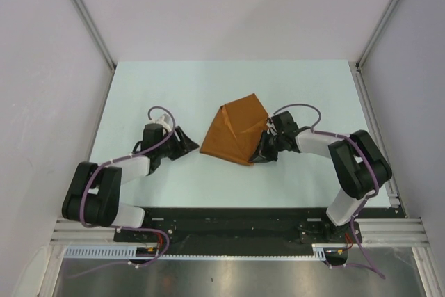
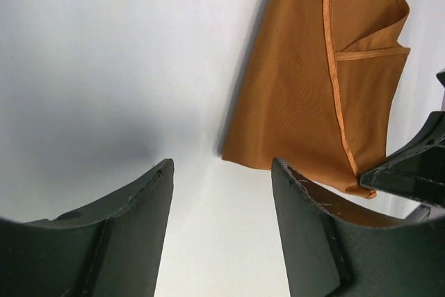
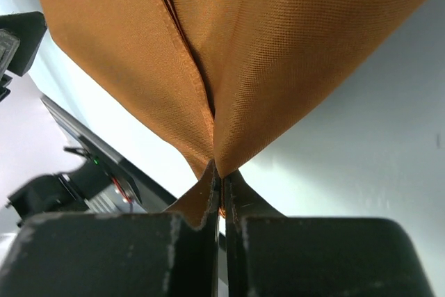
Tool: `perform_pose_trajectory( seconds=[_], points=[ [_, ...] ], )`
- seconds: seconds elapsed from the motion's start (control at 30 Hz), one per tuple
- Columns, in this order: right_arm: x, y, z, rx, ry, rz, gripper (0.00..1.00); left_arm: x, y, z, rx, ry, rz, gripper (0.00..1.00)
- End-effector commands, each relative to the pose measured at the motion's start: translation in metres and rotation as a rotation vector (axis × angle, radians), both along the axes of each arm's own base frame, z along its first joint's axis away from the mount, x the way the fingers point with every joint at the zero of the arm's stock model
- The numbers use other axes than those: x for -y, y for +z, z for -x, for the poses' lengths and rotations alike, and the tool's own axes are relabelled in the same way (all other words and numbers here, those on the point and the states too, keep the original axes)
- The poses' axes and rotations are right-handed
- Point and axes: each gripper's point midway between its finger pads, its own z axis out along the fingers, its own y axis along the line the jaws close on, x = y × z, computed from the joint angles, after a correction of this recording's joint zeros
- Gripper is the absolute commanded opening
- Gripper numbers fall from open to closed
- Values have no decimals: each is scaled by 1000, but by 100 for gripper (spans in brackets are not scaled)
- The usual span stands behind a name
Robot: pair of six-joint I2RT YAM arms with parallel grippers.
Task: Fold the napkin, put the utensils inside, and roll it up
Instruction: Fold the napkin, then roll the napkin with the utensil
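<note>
rail: black mounting rail (image 1: 229, 217) on the near side of the napkin (image 1: 235, 130), well apart from it; both arm bases sit on it
left gripper: (image 1: 189, 144) just to the left of the napkin's near-left edge; fingers spread wide with nothing between them; in its own wrist view (image 2: 222, 168) the napkin (image 2: 299, 88) lies just ahead of the gap; cannot tell whether the right-hand finger touches the cloth
right gripper: (image 1: 259, 156) at the napkin's near-right corner; fingers pressed together (image 3: 219, 172), pinching that corner
napkin: rust-orange cloth (image 3: 208, 33) lying between the two grippers; folded over into a kite-like shape with hemmed edges overlapping; two panels draw to a point at the pinch
table: pale surface (image 1: 208, 81) beneath and around the napkin; broadest bare stretch beyond its far tip
</note>
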Motion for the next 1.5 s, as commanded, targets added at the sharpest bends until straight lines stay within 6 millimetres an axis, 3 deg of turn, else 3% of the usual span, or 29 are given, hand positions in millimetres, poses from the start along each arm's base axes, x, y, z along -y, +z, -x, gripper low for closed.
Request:
perform_pose_trajectory(
  seconds=[0.0, 0.17, 0.3, 0.53, 0.63, 0.87, 1.03, 1.47],
  points=[
    [11, -1, 44, -54, 50, 13, 0, 16, 5, 31, 4, -57, 60, 63],
    [25, -12, 70, -94, 41, 33, 0, 32, 0, 59, -6, -88, 92, 62],
    [34, -22, 84, -124, 36, 49, 0, 36, -11, 66, -36, -97, 98, 59],
    [34, -24, 80, -124, 39, 50, 0, 51, -16, 75, -57, -142, 162, 53],
    [35, -24, 80, -123, 40, 52, 0, 49, -18, 79, -65, -122, 174, 53],
    [38, -24, 83, -125, 41, 69, 0, 40, -2, 88, 15, -84, 198, 67],
    [39, -25, 83, -128, 45, 77, 0, 43, 3, 86, 41, -113, 191, 71],
    [38, -28, 83, -133, 50, 87, 0, 63, 11, 87, 49, -206, 266, 61]
  ],
)
